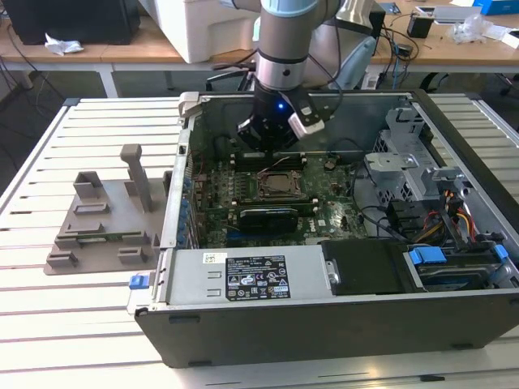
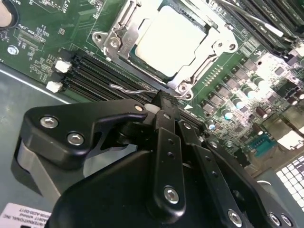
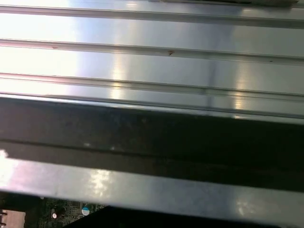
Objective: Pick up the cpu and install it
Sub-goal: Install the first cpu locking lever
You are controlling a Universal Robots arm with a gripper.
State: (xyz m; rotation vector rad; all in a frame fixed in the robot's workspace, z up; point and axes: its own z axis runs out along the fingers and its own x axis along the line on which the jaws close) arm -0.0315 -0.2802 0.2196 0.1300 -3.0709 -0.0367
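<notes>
Sitting in the motherboard's (image 2: 223,90) socket (image 2: 142,33), upper middle of the second wrist view, the cpu (image 2: 171,40) lies flat. Just below it, the gripper (image 2: 163,100) has its fingers (image 2: 164,102) pressed together on nothing.

The grey-and-black robot arm (image 1: 284,49) points straight down, its black two-finger gripper (image 2: 161,102) hanging below the wrist with fingertips pressed together, holding nothing

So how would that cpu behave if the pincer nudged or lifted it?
The cpu is a thin flat square with a metal top, so probably stiff and unlikely to roll. It lies inside the socket frame, so a sideways nudge would likely not shift it.
</notes>
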